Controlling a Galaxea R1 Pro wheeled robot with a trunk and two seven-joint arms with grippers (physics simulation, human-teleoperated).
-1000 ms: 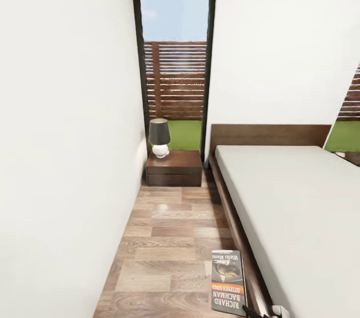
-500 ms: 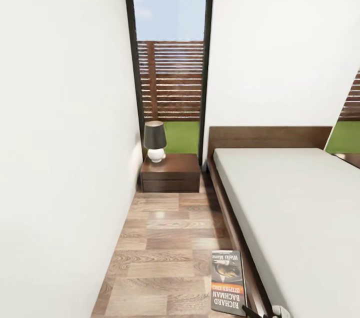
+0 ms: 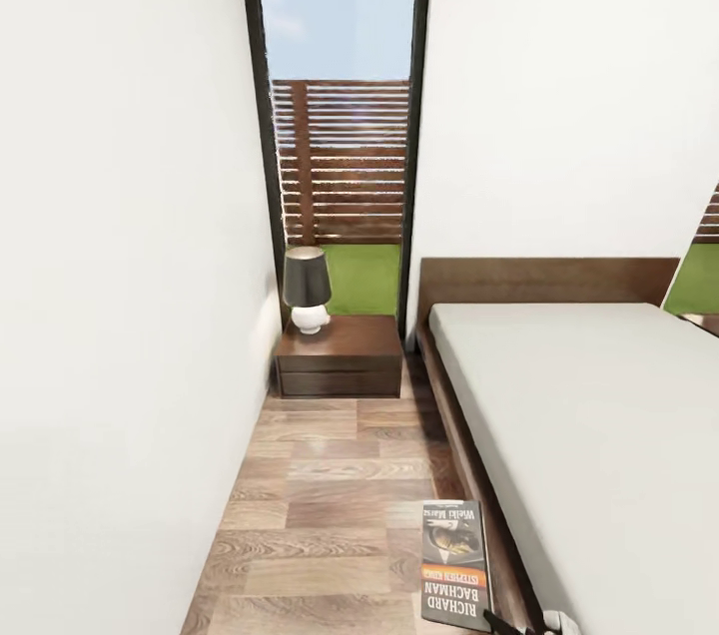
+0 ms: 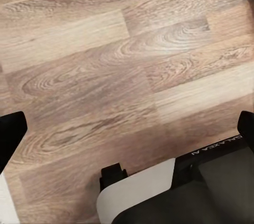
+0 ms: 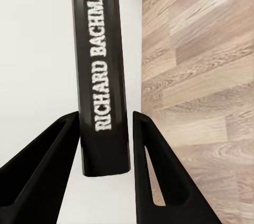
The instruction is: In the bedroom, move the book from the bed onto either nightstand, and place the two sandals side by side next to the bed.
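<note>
Head view: one book [image 3: 455, 563], thin paperback, dark cover, orange band across it, white "RICHARD BACHMAN" lettering, a greyish picture above the band. It hangs low in the picture, over the wood floor [image 3: 320, 505] and just beside the bed frame, held up in the air with its cover facing the camera. A sliver of the right gripper [image 3: 509, 627] shows under its bottom corner. One bed [image 3: 599, 415]: dark brown frame and headboard, plain pale grey mattress, running along the right side. One nightstand [image 3: 341, 355] at the far end of the aisle, dark brown, glossy top, drawer fronts, between the white wall and the bed's head. One lamp [image 3: 307, 289] on it, dark shade, white rounded base, toward the wall side of the top. Behind, one tall dark-framed window [image 3: 340, 116] with a slatted wood fence, grass and sky outside.

Left wrist view: left gripper [image 4: 127, 145] over bare wood planks, two black fingertips [image 4: 11, 134] far apart at the picture's edges, nothing between them, spread wide. Part of the robot's own black-and-white body below.

Right wrist view: the book's black spine [image 5: 100, 65] with white "RICHARD BACHMAN" stands between two black fingers [image 5: 151, 171]. Right gripper [image 5: 106, 145] clamped on the book, white mattress on one side, floor on the other.
</note>
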